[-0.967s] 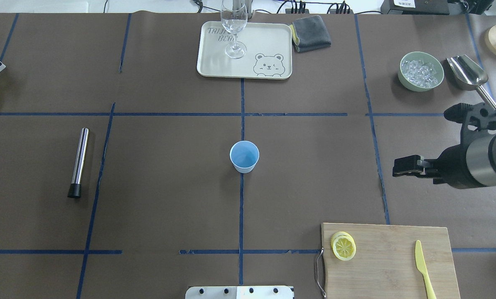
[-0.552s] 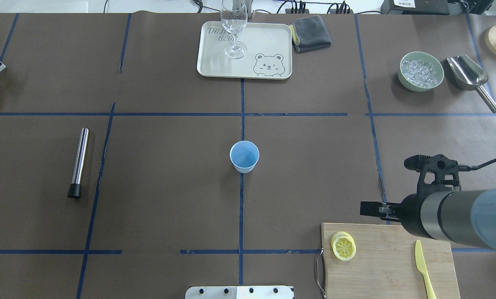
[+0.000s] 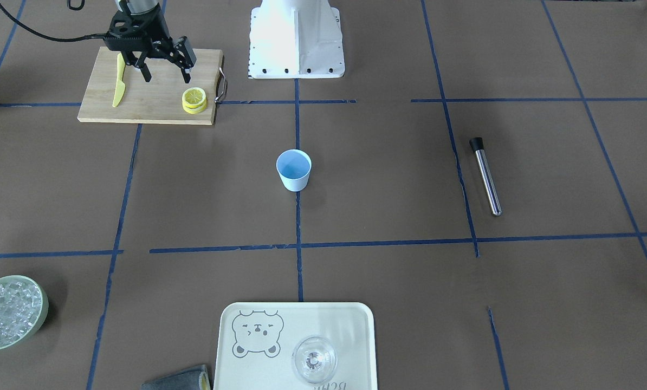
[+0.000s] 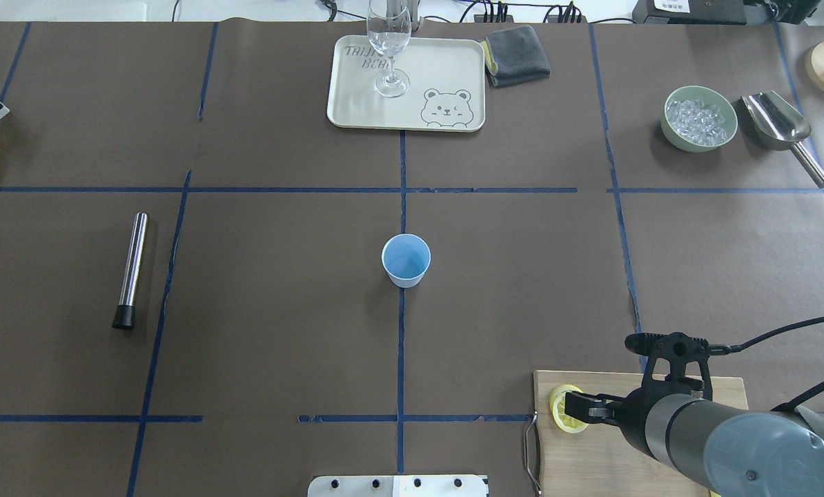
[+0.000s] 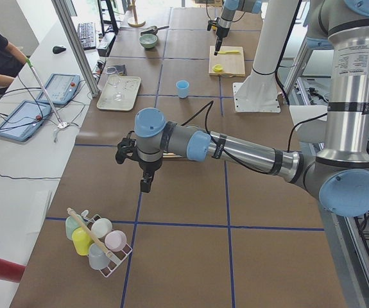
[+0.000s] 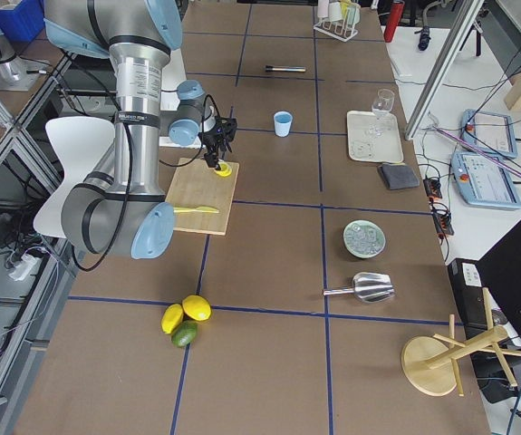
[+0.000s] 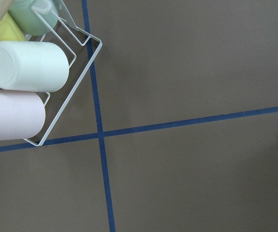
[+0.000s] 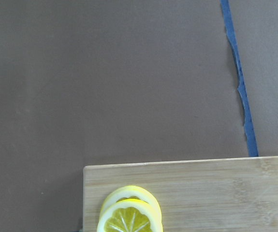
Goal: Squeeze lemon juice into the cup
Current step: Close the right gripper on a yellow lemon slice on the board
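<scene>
Right claw (image 3: pixel 166 69) hangs over the wooden cutting board (image 3: pixel 150 105) with its jaws spread wide and nothing between them. The fingertips are still well above the lemon (image 3: pixel 194 99), which lies on top of a small stack of slices near the board's corner on the handle side. From the overhead camera the claw partly covers the stack, but no finger touches a slice. The right wrist camera catches the top two slices at the lower edge of its view, the segmented face turned up, at the board's edge.

A yellow knife (image 3: pixel 118 81) lies on the same board, on the far side of the claw from the slices.

The cup (image 3: pixel 293 169) stands upright on a blue tape line at the middle of the desk (image 3: pixel 388 179), well apart from the board, and looks empty.

The left claw (image 5: pixel 145 185) hangs over the desk at the far end, near a wire rack (image 7: pixel 71 94) holding pastel tumblers (image 7: pixel 27 66) on their sides. Only the side camera shows it, so I cannot tell how its jaws stand
</scene>
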You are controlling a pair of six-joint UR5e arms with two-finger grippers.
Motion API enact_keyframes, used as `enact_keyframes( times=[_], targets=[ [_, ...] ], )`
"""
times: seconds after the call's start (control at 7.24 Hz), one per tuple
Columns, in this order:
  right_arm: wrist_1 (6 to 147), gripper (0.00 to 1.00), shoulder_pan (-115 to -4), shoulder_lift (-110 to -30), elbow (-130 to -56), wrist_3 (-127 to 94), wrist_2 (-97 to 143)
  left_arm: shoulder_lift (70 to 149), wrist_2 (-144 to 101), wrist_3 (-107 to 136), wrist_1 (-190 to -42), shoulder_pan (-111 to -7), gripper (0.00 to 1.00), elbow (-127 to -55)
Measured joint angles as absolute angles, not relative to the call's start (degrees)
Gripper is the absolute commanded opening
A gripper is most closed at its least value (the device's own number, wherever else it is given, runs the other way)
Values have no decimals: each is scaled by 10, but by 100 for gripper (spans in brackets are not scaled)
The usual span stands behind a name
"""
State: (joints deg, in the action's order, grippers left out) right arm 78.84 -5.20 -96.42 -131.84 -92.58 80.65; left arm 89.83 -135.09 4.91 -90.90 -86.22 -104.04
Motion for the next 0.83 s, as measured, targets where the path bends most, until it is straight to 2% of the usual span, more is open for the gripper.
enact_keyframes(
  times=[0.83],
  targets=[
    [750, 100, -28, -931, -1254, -925, 789, 898, -1351, 47, -911, -862, 100, -1029]
  ],
)
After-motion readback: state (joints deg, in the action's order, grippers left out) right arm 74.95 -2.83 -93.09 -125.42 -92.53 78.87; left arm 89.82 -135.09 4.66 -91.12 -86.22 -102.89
